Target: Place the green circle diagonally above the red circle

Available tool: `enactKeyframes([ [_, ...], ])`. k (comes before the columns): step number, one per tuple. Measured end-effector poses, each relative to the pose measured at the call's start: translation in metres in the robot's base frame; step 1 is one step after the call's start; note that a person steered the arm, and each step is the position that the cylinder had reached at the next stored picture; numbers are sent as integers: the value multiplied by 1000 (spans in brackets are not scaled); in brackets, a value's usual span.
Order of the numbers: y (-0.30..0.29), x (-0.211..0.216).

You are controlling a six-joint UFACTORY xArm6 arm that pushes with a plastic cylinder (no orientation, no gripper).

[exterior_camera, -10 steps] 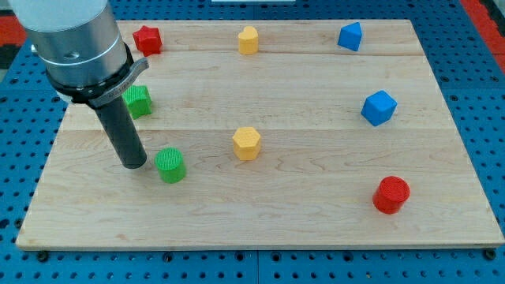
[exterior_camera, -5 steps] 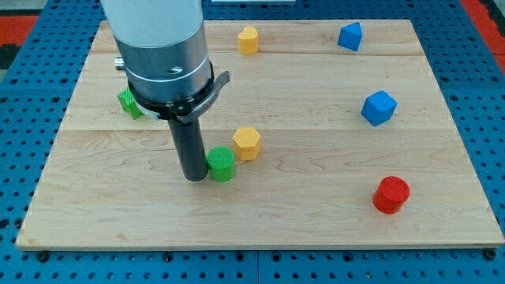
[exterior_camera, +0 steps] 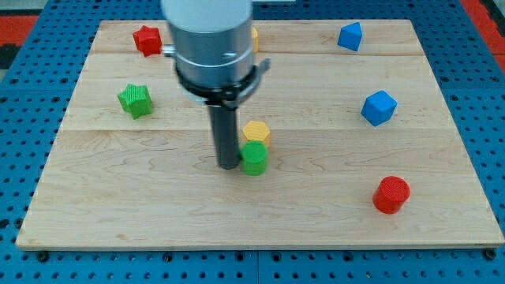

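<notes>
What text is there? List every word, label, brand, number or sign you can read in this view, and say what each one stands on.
None: no readable text anywhere in the view.
The wooden board, the blue pegboard around it and the arm's grey housing carry no lettering.
The blocks are plain too, including the green circle beside my tip, the yellow block and the red circle.

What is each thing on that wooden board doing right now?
My tip: on the board, against the green circle's left side.
Green circle: upright, touching the yellow block behind it.
Yellow block: touching the green circle.
Red circle: standing alone, lower right.
Green star: alone, left.
</notes>
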State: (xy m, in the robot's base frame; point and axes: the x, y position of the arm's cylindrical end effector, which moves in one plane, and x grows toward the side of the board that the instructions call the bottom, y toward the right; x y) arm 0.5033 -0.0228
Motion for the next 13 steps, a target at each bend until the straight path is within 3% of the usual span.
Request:
enactKeyframes([
  [2, 76, 0],
  [4, 87, 5],
  [6, 90, 87],
  [8, 140, 114],
  [10, 281, 109],
  [11, 286, 104],
  [12, 285, 59],
  [13, 285, 56],
])
